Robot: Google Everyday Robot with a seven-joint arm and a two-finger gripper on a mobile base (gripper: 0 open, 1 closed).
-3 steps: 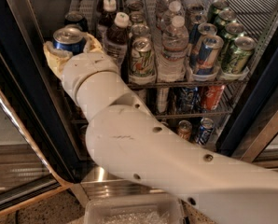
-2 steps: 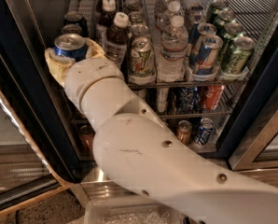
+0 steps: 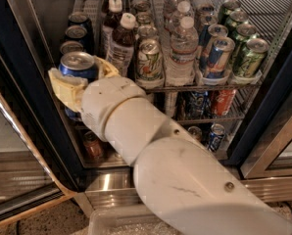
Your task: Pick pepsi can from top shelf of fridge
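The pepsi can [image 3: 78, 65], dark blue with a silver top, sits between the yellowish fingers [image 3: 63, 88] of my gripper [image 3: 80, 78], which is shut on it. The can is held at the left front of the fridge [image 3: 21, 77], in front of and slightly above the front edge of the top shelf [image 3: 195, 86], a wire rack. My white arm [image 3: 151, 141] reaches up from the lower right and hides the lower left part of the fridge's inside.
More dark cans [image 3: 79, 21] stand in the left lane behind the held one. Brown bottles [image 3: 121, 43], water bottles [image 3: 183, 48], blue-and-silver cans [image 3: 217, 56] and green cans [image 3: 249, 57] fill the shelf. Lower rack cans [image 3: 223, 101], steel base [image 3: 109, 182], open glass door [image 3: 13, 146].
The gripper with the pepsi can has moved down and toward the camera, away from the row of dark cans. The arm has drawn back with it.
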